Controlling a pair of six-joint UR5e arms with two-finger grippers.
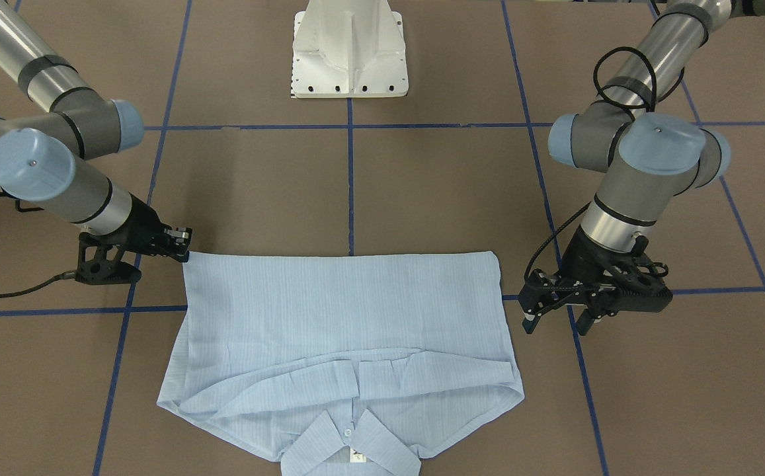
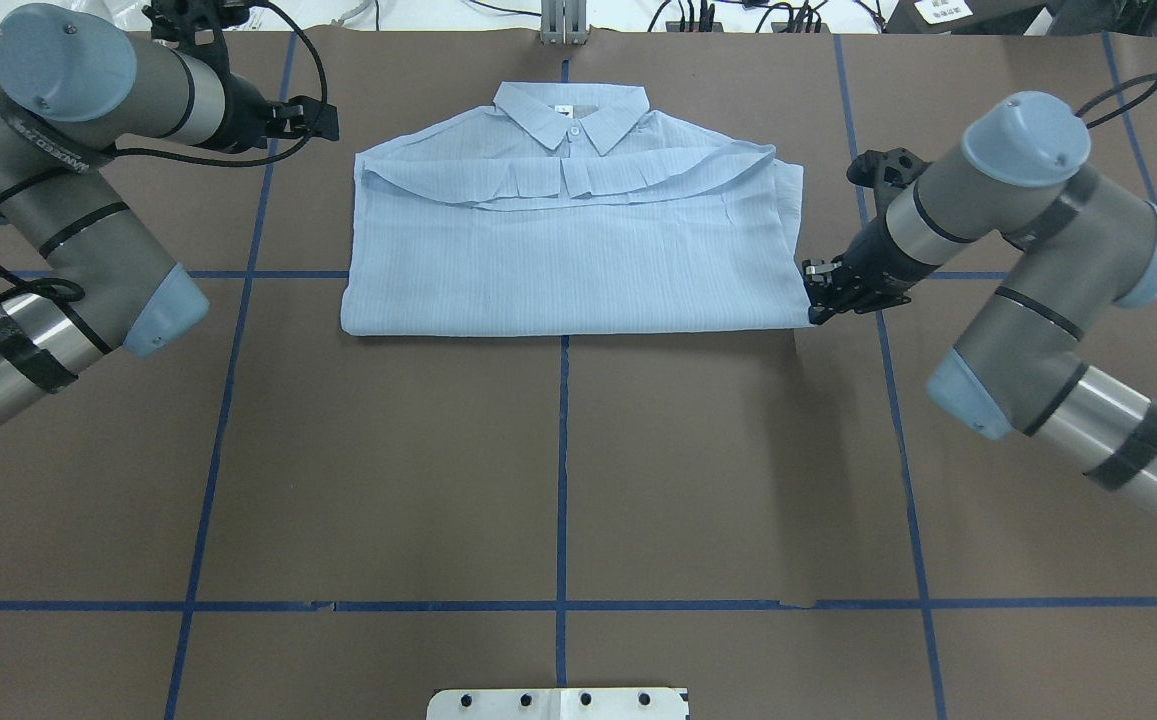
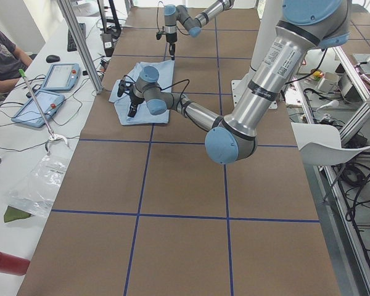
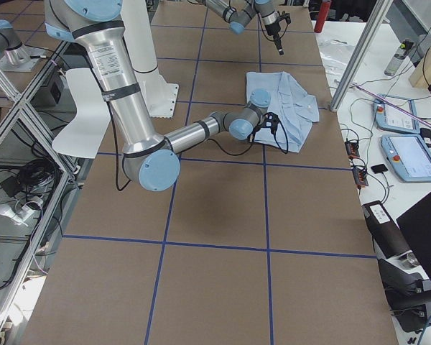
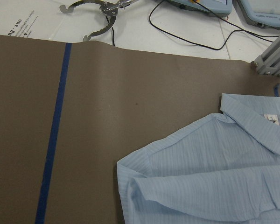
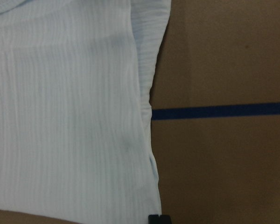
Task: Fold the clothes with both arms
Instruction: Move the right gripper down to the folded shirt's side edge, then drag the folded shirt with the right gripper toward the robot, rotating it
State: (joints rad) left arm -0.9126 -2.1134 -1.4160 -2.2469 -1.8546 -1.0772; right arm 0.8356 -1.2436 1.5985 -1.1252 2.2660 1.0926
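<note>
We see the shirt (image 2: 578,250) lying flat on the brown table (image 2: 558,480), in the far middle of it, across from the white pedestal base (image 1: 350,49). It is folded into a wide rectangle, with a straight folded edge on the near side. The collar (image 2: 570,112) points to the far side, with its top button (image 2: 574,131) done up and the white neck label (image 5: 272,118) showing inside. Just near of the collar a band of doubled cloth runs from left to right across the shirt.

The right gripper (image 1: 184,243) sits low at the shirt's near right corner, its tips touching the cloth's edge. It is clenched on the fabric, not merely resting against it. The right wrist view shows only one dark fingertip at the bottom of the frame, beside the shirt's hem.

The left gripper (image 1: 556,322) hangs just beside the shirt's left edge, apart from the cloth. Its jaws are spread and it carries nothing.

Blue tape lines (image 2: 561,450) cross the table, and one runs under the middle of the shirt
</note>
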